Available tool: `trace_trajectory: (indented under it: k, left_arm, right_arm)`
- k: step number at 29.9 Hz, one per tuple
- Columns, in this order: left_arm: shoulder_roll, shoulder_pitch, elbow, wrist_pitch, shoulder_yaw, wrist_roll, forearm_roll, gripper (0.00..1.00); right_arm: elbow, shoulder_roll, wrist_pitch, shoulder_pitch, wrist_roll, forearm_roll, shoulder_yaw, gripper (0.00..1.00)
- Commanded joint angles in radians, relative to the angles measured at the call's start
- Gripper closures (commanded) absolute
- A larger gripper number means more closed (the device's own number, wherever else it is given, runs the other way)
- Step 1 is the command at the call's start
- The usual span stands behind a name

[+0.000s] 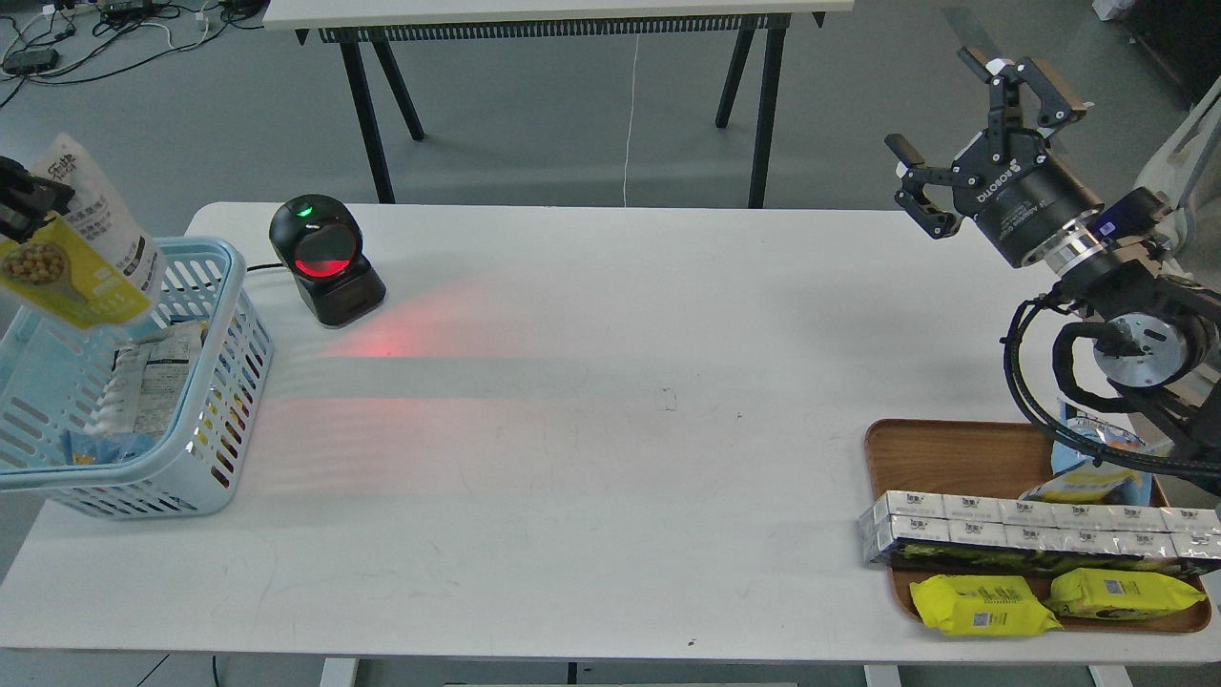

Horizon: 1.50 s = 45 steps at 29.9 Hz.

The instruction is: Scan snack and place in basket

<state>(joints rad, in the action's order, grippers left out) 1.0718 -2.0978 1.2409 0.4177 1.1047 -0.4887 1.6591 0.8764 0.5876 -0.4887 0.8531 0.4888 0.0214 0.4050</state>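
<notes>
The snack (81, 253), a white pouch with a yellow panel of tan nuts, hangs tilted over the far left part of the light-blue basket (224, 382). My left gripper (27, 205) is shut on the pouch's upper edge at the view's left border; the arm is mostly out of view. My right gripper (963, 124) is open and empty, raised above the table's far right corner. The black scanner (324, 260) stands on the table right of the basket, its window glowing red.
The basket holds a white packet (153, 377) and a blue one. A brown wooden tray (944, 458) at the front right carries white cartons (1030, 525), two yellow pillow packs (983, 605) and a blue-and-yellow pouch (1097, 468). A second table stands behind.
</notes>
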Motion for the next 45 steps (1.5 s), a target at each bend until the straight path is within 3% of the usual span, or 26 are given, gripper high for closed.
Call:
trace_trajectory:
  k: [1,9,16,19,21,26,34,39,45]
  left_arm:
    - [0.007,0.013,0.034,0.019,-0.003,0.000,0.007,1.00]
    - [-0.006,0.128,0.032,0.033,-0.077,0.000,0.005,0.98]
    - [-0.003,0.242,0.032,0.071,-0.247,0.000,0.005,0.96]
    - [-0.004,0.297,0.032,0.071,-0.322,0.000,0.005,0.91]
    - [-0.004,0.320,0.031,0.071,-0.367,0.000,0.005,0.74]
    - [0.007,0.343,0.019,0.071,-0.466,0.000,-0.007,0.16]
    - [0.008,0.443,-0.060,0.071,-0.702,0.000,-0.192,0.12]
    - [-0.007,0.473,-0.080,0.071,-0.810,0.000,-0.623,0.12]
    - [-0.047,0.476,-0.081,0.071,-0.822,0.000,-1.252,0.12]
  right_arm:
    - [0.001,-0.003,0.000,-0.003,0.000,0.000,0.000,0.05]
    - [0.001,-0.003,0.000,-0.005,0.000,0.000,0.000,0.05]
    - [0.001,-0.005,0.000,-0.006,0.000,-0.001,-0.003,0.05]
    - [0.001,-0.005,0.000,-0.006,0.000,-0.001,-0.008,0.05]
    - [0.003,-0.002,0.000,-0.008,0.000,0.000,-0.009,0.04]
    - [0.015,-0.002,0.000,-0.016,0.000,-0.005,-0.012,0.02]
    - [0.018,-0.012,0.000,-0.002,0.000,-0.020,-0.015,0.02]
    - [0.030,-0.011,0.000,0.035,0.000,-0.043,-0.020,0.02]
    - [0.064,-0.011,0.000,0.070,0.000,-0.146,-0.023,0.01]
